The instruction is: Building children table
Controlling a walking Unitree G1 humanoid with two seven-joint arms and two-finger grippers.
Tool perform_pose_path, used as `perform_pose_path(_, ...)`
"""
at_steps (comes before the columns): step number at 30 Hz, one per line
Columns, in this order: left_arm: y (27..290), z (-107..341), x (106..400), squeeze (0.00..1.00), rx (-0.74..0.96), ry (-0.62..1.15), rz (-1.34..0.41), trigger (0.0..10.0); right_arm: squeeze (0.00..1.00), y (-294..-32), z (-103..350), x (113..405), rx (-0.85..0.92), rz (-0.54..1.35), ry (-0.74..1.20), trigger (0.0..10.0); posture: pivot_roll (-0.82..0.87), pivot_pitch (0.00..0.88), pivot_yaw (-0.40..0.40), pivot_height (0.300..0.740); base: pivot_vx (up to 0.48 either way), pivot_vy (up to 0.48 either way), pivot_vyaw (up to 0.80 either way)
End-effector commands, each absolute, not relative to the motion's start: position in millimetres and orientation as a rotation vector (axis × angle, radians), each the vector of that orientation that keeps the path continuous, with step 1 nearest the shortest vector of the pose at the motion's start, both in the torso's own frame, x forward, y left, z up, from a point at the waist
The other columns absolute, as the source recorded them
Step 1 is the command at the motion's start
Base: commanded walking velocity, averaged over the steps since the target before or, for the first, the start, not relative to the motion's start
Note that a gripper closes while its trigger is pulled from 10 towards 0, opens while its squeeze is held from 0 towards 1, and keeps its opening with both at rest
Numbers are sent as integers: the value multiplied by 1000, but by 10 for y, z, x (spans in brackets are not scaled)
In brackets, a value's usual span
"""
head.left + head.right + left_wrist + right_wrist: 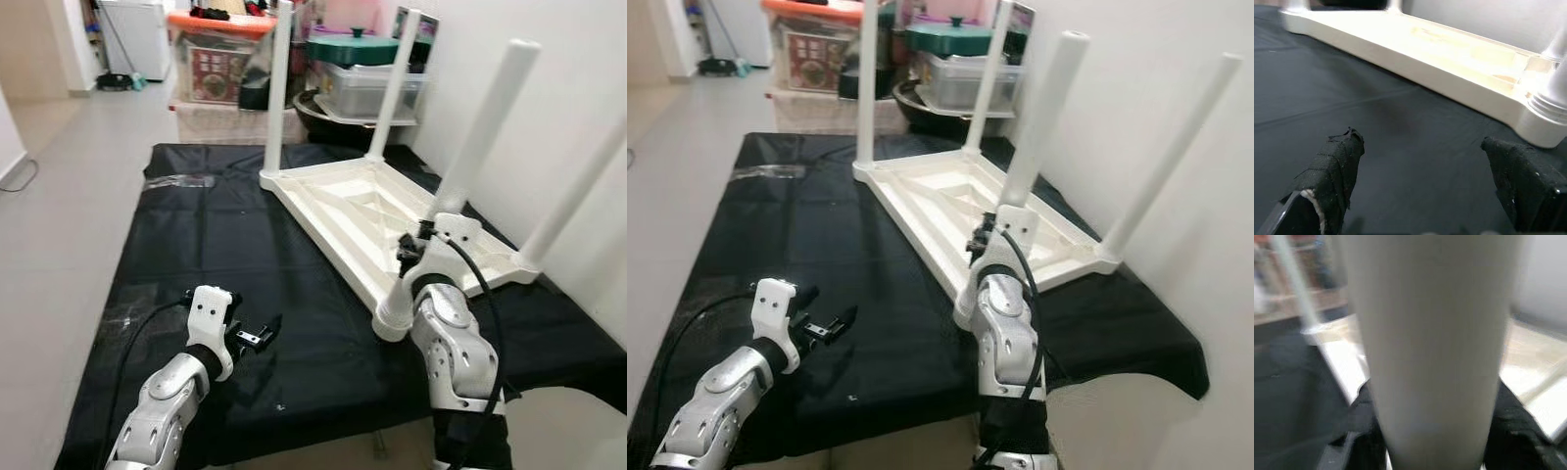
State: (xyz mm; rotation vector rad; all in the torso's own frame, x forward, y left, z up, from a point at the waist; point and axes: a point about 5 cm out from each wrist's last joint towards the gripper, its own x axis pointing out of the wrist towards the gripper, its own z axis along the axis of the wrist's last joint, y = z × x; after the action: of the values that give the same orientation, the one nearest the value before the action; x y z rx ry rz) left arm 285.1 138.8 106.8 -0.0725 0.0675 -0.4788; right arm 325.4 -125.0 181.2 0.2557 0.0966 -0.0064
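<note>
Last leg (480,127) is gripped low by right gripper (416,253), fingers clamped around it at near corner of upturned tabletop (362,211) on black cloth (196,255). Seating the leg is judged to be in hand; twisting home likely needed next. Leg's long axis points up, tilted right. Left gripper (257,336) is held spread, empty, beside the tabletop

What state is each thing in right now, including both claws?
Table top: upside down on the black cloth.
Near leg: standing in its corner socket, gripped low down.
Right claw: shut on the near leg.
Left claw: open, over the cloth, holding nothing.
</note>
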Motion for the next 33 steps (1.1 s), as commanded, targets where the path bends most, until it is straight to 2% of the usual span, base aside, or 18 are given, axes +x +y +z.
perform_pose_path(1,1343,1074,2869,0,-62,70,-499,10000,1000,-1184,1842,3305,354,171,122,10000,53,0,-81,740,0,0,0)
perform_pose_path(2,1340,1068,2868,0,-63,70,-501,10000,404,-1245,1927,3348,394,270,95,10000,48,0,-82,740,0,0,0)
perform_pose_path(3,1340,1068,2868,0,-63,70,-501,10000,404,-1245,1927,3348,394,270,95,10000,48,0,-82,740,0,0,0)
perform_pose_path(4,1340,1058,2864,0,-62,72,-502,10000,0,-1286,1985,3359,428,335,83,10000,48,0,-83,740,0,0,0)
perform_pose_path(6,1340,1054,2866,0,-61,73,-501,10000,0,-1336,2054,3364,443,405,58,10000,53,0,-87,740,0,0,0)
perform_pose_path(7,1342,1070,2870,0,-68,68,-499,10000,0,-1383,2159,3335,399,582,-11,10000,55,0,-86,740,0,0,0)
perform_pose_path(10,1339,1065,2872,0,-67,69,-498,10000,0,-1409,2107,3365,355,672,8,10000,58,0,-86,740,0,0,0)
perform_pose_path(14,1340,1051,2885,0,-61,71,-499,10000,0,-1244,1977,3335,340,885,43,10000,65,0,-94,740,0,0,0)
perform_pose_path(15,1337,1063,2891,0,-60,68,-498,10000,0,-1164,1942,3274,328,981,51,5451,71,0,-100,740,0,0,0)
perform_pose_path(18,1335,1073,2894,0,-59,65,-498,10000,0,-1118,1920,3230,320,1038,58,5451,71,0,-100,740,0,0,0)
perform_pose_path(19,1336,1087,2886,0,-63,60,-496,10000,0,-1051,1888,3156,298,1111,63,0,83,0,-105,740,0,0,0)
perform_pose_path(23,1349,1055,2862,0,-60,67,-490,10000,0,-976,1788,3097,262,1171,99,0,87,0,-111,740,0,0,0)
perform_pose_path(24,1354,1059,2853,0,-62,66,-489,10000,0,-971,1697,3205,226,1049,150,0,91,0,-110,740,0,0,0)
perform_pose_path(25,1362,1062,2851,0,-60,66,-488,10000,0,-1045,1548,3415,174,746,245,0,89,0,-108,740,0,0,0)
perform_pose_path(26,1362,1062,2851,0,-60,66,-488,10000,0,-1045,1548,3415,174,746,245,0,89,0,-108,740,0,0,0)
perform_pose_path(27,1372,1057,2852,0,-59,67,-487,10000,0,-1278,1391,3587,173,327,326,0,89,0,-108,740,0,0,0)
perform_pose_path(29,1389,1050,2851,0,-57,68,-485,10000,0,-1564,1154,3572,185,-138,451,0,80,0,-105,740,0,0,0)
perform_pose_path(33,1389,1054,2860,0,-57,68,-484,10000,0,-1626,1074,3412,188,-237,473,0,77,0,-98,740,0,0,0)
